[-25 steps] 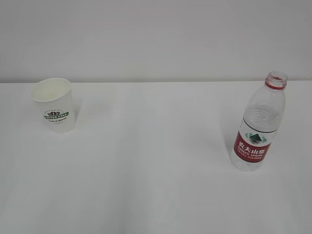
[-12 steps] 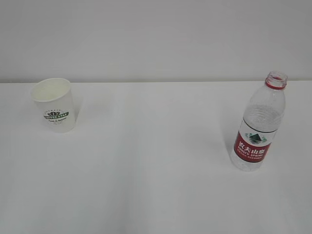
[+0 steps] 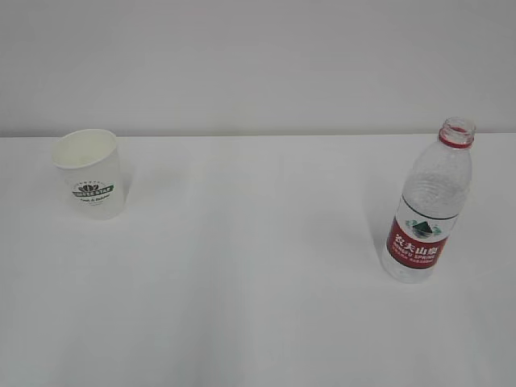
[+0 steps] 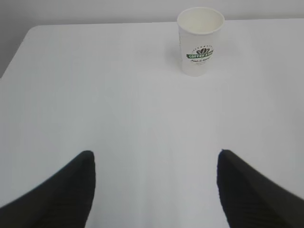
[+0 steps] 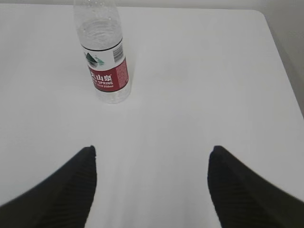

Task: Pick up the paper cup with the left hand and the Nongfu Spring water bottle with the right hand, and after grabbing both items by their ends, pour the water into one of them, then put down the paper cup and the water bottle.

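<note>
The white paper cup with a dark green logo stands upright at the table's far left; in the left wrist view the paper cup is well ahead of my open left gripper and a little to the right. The uncapped Nongfu Spring water bottle, clear with a red label, stands upright on the right. In the right wrist view the bottle is ahead and to the left of my open right gripper. Neither gripper holds anything. Neither arm shows in the exterior view. I cannot make out the water.
The white table runs to a pale back wall. Its left edge and rounded corner show in the left wrist view, its right edge in the right wrist view.
</note>
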